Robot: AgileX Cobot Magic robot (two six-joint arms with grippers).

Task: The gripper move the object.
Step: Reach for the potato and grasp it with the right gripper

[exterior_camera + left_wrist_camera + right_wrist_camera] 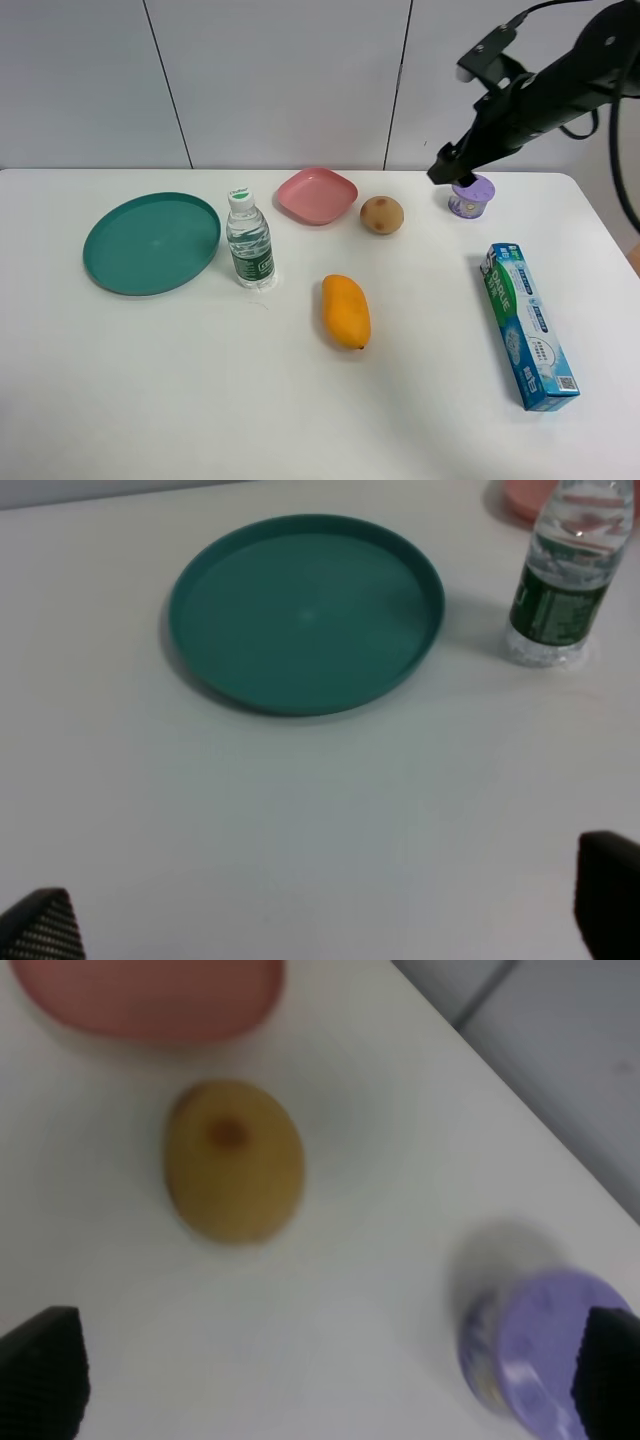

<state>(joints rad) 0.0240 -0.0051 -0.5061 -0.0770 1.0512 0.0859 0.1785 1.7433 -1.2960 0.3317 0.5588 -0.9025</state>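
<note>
The object, a small round tan-brown fruit with a reddish blotch, lies on the white table between the pink dish and the purple cup. It also shows in the right wrist view, blurred. My right gripper hangs above the table just left of the purple cup, to the right of the fruit and apart from it. In the right wrist view the right gripper is open and empty, its fingertips wide apart. My left gripper is open and empty over bare table near the green plate.
A green plate, a water bottle, a pink dish, an orange-yellow mango, a purple lidded cup and a teal toothpaste box are on the table. The plate and bottle show in the left wrist view.
</note>
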